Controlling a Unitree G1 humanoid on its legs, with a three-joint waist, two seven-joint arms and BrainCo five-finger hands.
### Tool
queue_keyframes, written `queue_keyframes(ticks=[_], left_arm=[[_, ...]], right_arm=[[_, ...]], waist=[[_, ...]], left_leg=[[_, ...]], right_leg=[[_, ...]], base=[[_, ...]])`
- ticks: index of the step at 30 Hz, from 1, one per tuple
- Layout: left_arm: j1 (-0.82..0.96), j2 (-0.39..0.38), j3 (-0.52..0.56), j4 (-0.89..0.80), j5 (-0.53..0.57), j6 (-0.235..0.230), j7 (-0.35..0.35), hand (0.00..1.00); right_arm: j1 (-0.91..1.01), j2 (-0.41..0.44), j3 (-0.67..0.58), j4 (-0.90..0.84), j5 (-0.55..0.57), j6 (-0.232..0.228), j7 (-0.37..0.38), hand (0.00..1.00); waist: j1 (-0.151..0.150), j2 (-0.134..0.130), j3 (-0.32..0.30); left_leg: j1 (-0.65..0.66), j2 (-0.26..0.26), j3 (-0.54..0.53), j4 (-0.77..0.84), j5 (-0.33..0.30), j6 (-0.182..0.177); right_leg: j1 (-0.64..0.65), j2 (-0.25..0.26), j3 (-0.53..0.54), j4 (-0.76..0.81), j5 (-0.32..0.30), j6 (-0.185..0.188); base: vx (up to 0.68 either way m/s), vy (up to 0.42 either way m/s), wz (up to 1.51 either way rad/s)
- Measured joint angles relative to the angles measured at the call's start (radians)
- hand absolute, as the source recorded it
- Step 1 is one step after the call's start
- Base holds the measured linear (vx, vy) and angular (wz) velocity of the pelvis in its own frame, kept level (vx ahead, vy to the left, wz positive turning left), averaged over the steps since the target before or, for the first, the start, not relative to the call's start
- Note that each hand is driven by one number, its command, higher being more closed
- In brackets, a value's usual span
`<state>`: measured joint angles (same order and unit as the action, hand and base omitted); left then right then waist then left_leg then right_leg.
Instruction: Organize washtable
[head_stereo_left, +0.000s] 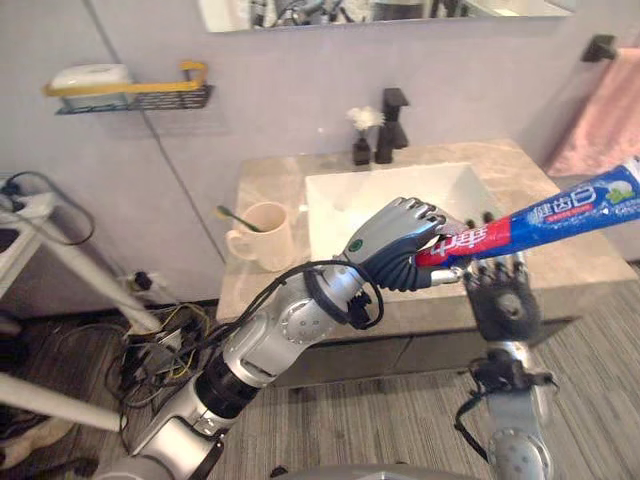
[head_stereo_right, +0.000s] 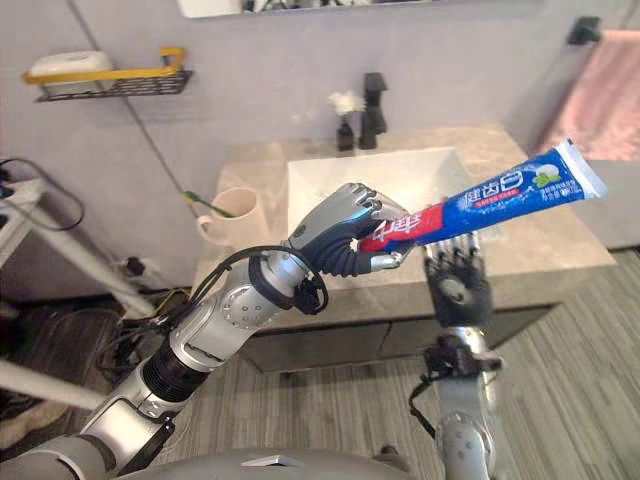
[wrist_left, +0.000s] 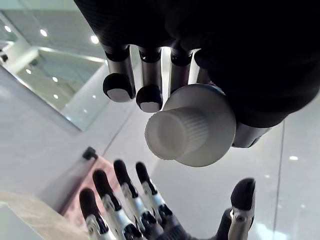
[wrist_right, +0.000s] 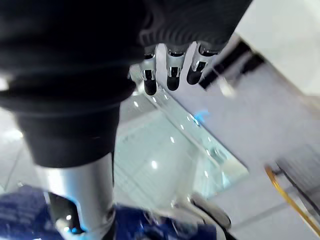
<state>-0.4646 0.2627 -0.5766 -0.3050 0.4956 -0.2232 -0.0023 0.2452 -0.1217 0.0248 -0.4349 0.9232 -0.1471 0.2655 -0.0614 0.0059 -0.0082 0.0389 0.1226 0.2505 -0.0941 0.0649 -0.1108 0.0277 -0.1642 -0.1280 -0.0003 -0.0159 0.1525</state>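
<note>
A blue and red toothpaste tube (head_stereo_left: 570, 210) is raised over the front of the washtable (head_stereo_left: 575, 270), slanting up to the right. My left hand (head_stereo_left: 395, 245) is shut on its cap end; the white cap (wrist_left: 182, 132) pokes out past the curled fingers (wrist_left: 120, 87). My right hand (head_stereo_left: 503, 300) stands open just below the tube, fingers straight and pointing up, not touching it; it also shows as the right hand (wrist_left: 140, 215) beneath the cap. A beige mug (head_stereo_left: 265, 235) with a toothbrush (head_stereo_left: 232, 215) in it stands on the counter left of the white sink (head_stereo_left: 400, 200).
A black faucet (head_stereo_left: 392, 125) and a small dark vase with a white flower (head_stereo_left: 362, 140) stand behind the sink. A wall shelf (head_stereo_left: 135, 95) with a soap dish hangs at upper left. A pink towel (head_stereo_left: 605, 120) hangs at right.
</note>
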Motion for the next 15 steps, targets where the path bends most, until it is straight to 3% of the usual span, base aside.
queue_keyframes(ticks=[10, 15], left_arm=[[0.001, 0.022, 0.000, 0.028, 0.000, 0.012, 0.018, 1.00], [0.031, 0.025, 0.002, 0.028, 0.000, 0.014, 0.030, 1.00]], right_arm=[[-0.079, -0.109, 0.032, -0.046, 0.080, 0.005, -0.012, 0.00], [-0.103, -0.113, 0.056, -0.045, 0.080, 0.005, -0.027, 0.00]], waist=[[0.014, -0.004, -0.004], [0.015, -0.005, -0.024]], left_leg=[[-0.017, -0.004, -0.048, -0.010, 0.023, 0.004], [-0.018, -0.004, -0.052, -0.010, 0.027, 0.004]], right_leg=[[0.012, -0.004, -0.047, -0.001, -0.003, 0.000], [0.009, -0.003, -0.051, -0.001, -0.003, -0.001]], base=[[-0.03, 0.001, 0.14], [-0.01, 0.001, 0.02]])
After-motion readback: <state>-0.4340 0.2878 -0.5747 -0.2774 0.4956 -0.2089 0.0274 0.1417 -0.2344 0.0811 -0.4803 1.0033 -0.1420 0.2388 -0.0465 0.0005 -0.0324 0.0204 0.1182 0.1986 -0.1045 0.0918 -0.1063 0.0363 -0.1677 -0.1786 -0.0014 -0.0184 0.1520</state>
